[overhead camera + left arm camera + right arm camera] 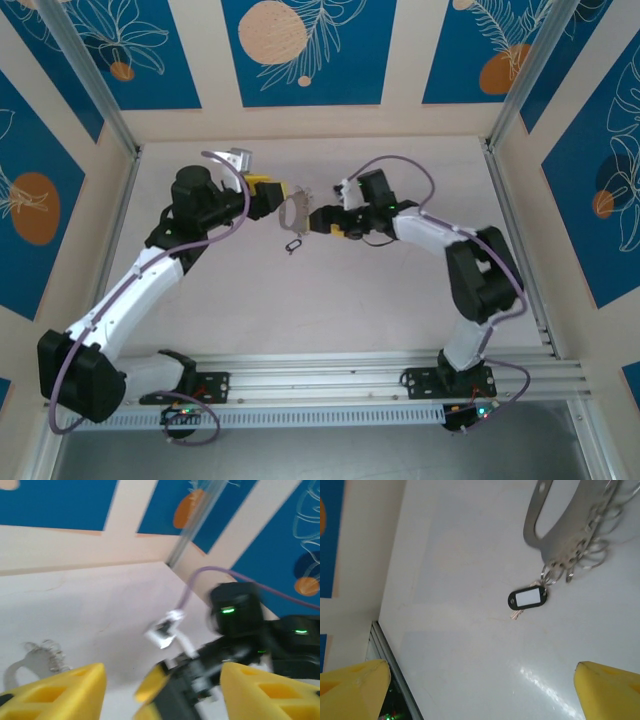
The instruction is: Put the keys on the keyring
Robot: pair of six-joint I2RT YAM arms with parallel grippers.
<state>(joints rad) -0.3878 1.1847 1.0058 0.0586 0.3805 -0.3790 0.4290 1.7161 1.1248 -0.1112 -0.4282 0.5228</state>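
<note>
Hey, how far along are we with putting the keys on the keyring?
Done, apparently: one key with a black tag looks hooked to a small ring along the keyring, though the link is blurry. In hand: nothing; the left gripper and right gripper are both open and hold nothing. Left: confirming that link.
</note>
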